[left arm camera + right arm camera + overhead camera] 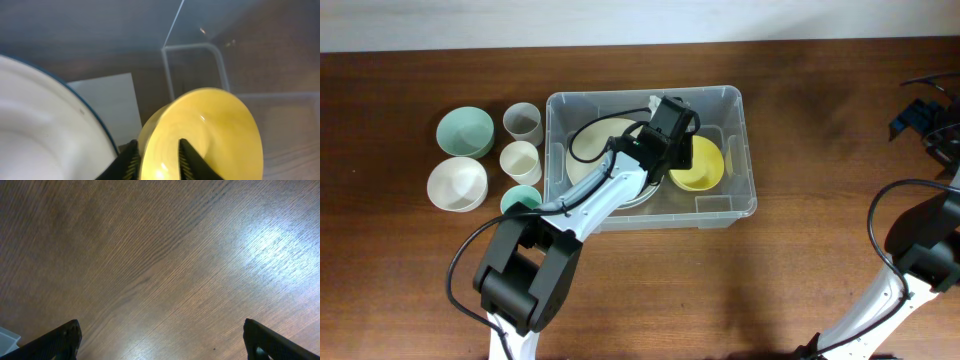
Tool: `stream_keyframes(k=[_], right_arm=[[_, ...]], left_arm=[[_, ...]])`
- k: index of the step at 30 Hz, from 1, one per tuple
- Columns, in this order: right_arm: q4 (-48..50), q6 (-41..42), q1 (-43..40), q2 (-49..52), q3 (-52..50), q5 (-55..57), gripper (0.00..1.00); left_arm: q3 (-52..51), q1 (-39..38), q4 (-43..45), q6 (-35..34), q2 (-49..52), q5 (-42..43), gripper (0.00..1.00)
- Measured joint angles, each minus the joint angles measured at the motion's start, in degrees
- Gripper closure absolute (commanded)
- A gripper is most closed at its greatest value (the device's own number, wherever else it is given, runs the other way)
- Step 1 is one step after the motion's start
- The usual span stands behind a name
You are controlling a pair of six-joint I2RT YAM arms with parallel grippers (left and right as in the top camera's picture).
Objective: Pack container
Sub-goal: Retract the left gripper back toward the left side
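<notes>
The container is a large clear bin at the table's middle. Inside it lie a white plate with a blue rim on the left and a yellow bowl on the right. My left gripper reaches into the bin and is partly open around the yellow bowl's left rim. In the left wrist view one finger is outside and one inside the yellow bowl, with the gripper beside the plate and the white base label. My right gripper is open and empty at the far right, over bare wood.
Left of the bin stand a green bowl, a white bowl, a grey cup, a cream cup and a teal cup, partly under my left arm.
</notes>
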Motion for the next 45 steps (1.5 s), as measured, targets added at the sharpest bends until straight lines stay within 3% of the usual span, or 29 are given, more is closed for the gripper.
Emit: stream_keyframes(k=[8,14,17,24,32,38,45], right_arm=[[0.00,0.02,0.00,0.00,0.00,0.00,0.01],[-0.02,0.00,0.00,0.00,0.00,0.00,0.01],[0.00,0.04,0.00,0.00,0.00,0.00,0.01],[-0.02,0.00,0.00,0.00,0.00,-0.02,0.01],[-0.02,0.02,0.00,0.00,0.00,0.00,0.01],[-0.02,0.02,0.00,0.00,0.00,0.00,0.01],[0.00,0.02,0.00,0.00,0.00,0.00,0.01]], left_arm=[[2.45,0.00,1.49,4.39,0.02,0.02,0.40],[12.44,0.24,-4.98,8.81,0.04,0.00,0.24],[19.30,1.07,-11.37,10.03,0.02,-0.98,0.01],[27.12,7.52,-30.84,9.31,-2.80,-10.51,0.01],[27.96,26.14,-53.37,-5.57,-7.72,-17.27,0.01],[26.84,41.09,-57.61,-11.72,-7.72,-13.03,0.01],[18.01,51.45,-56.89,-13.40,-7.72,-7.74,0.01]])
